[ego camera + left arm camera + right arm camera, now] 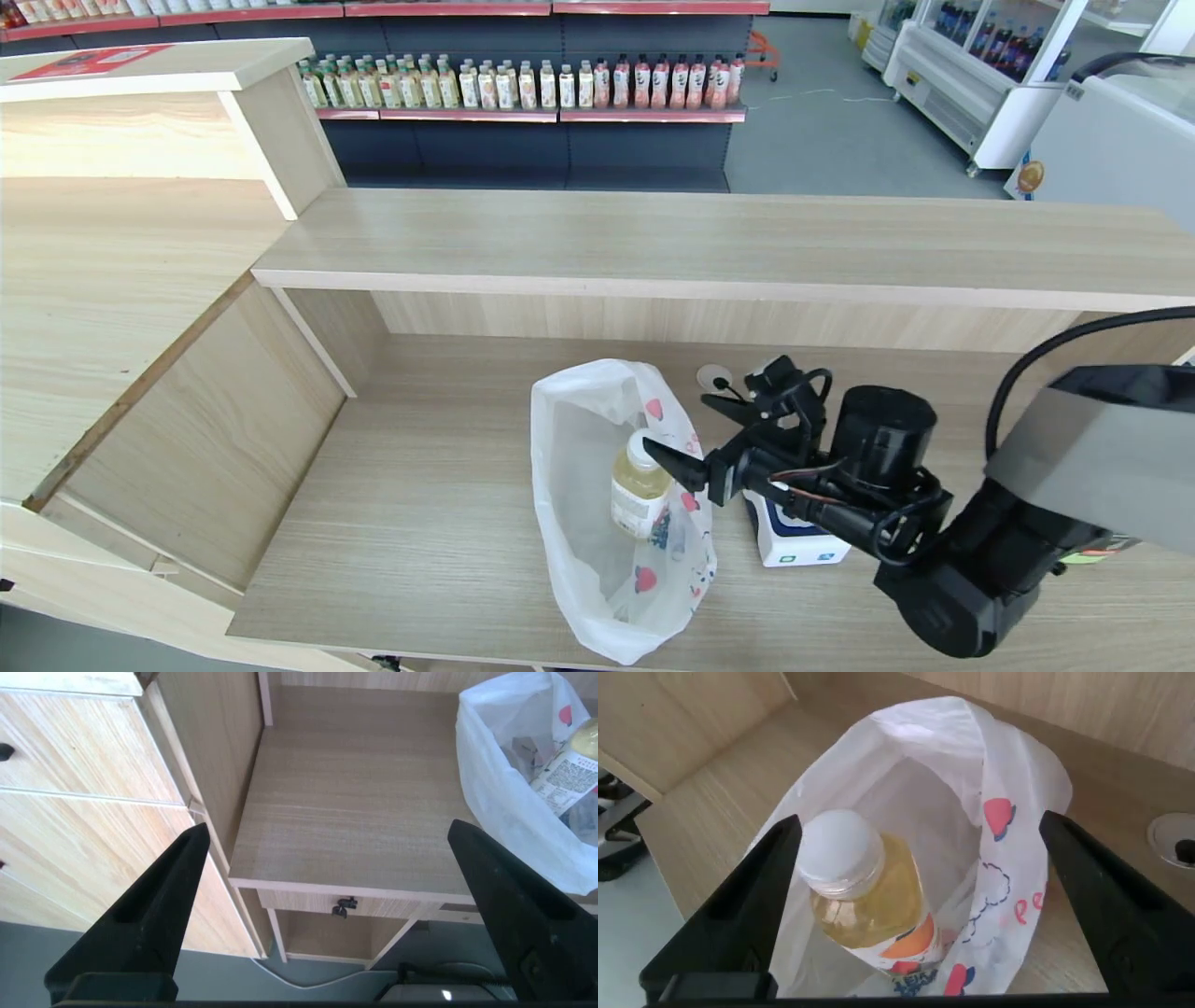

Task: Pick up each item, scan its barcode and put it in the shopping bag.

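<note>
Hovering right gripper (pixel 675 421) spread wide over bottle (pixel 639 490) in bag (pixel 569 467), probably risking snagging floppy plastic and toppling it.

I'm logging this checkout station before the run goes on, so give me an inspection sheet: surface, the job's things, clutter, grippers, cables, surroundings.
Surface: wooden counter, set below a higher ledge.
Job's things: white shopping bag lies open on the counter; a bottle of yellow drink sits inside it; white and blue scanner beside the bag, partly under the right arm.
Clutter: nothing seen; a round cable port sits in the counter behind the bag.
Grippers: right gripper open at the bag's mouth; left gripper open and empty, near the counter's front edge.
Cables: black cable arcs over the right arm.
Surroundings: drink shelves and freezers beyond the counter.
</note>
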Robot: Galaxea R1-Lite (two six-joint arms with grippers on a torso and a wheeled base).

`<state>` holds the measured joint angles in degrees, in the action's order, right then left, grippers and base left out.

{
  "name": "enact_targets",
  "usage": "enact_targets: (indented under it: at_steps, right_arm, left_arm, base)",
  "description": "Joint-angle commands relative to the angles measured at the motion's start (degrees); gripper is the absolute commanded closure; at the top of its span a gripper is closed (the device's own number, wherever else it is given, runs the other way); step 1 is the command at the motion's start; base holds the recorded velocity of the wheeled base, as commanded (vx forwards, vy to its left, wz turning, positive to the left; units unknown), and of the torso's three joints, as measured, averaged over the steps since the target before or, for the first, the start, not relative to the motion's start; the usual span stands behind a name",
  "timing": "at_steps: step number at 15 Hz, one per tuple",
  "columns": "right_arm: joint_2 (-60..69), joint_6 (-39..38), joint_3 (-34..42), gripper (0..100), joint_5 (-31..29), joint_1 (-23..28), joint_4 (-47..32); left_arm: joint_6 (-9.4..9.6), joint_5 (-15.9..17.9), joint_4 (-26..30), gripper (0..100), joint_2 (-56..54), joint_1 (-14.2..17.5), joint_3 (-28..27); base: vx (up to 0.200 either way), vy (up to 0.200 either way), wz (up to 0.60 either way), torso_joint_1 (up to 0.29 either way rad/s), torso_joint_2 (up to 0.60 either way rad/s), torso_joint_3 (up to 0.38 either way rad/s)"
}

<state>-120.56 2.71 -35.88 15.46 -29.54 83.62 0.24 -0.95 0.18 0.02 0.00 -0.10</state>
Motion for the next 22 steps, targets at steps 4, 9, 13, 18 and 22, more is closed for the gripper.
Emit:
enact_targets:
  at_steps: [4, 9, 13, 18, 22]
  right_arm:
    - [25.38, -6.22, 13.38, 0, -0.69, 9.59, -12.16]
    - [39.44, -10.79, 15.05, 0, -0.34, 22.15, -32.11]
    - [46.30, -11.58, 15.05, 0, -0.25, 25.41, -41.52]
    - [48.06, -12.81, 15.13, 0, -0.60, 26.20, -44.59]
    - [49.29, -13.17, 15.40, 0, -0.60, 26.20, -47.23]
  left_arm:
    - [0.02, -0.02, -0.01, 0, -0.02, 0.00, 0.10]
    - [0.02, -0.02, -0.01, 0, -0.02, 0.00, 0.10]
    - [0.02, -0.02, -0.01, 0, -0.02, 0.00, 0.01]
    - [0.02, -0.02, -0.01, 0, -0.02, 0.00, 0.01]
    - [0.02, -0.02, -0.01, 0, -0.02, 0.00, 0.01]
  base:
    - [0.000, 0.000, 0.00, 0.000, 0.00, 0.000]
    - [0.000, 0.000, 0.00, 0.000, 0.00, 0.000]
    - [0.000, 0.000, 0.00, 0.000, 0.00, 0.000]
    - [-0.080, 0.000, 0.00, 0.002, 0.00, 0.001]
    - [-0.100, 0.000, 0.00, 0.008, 0.00, 0.000]
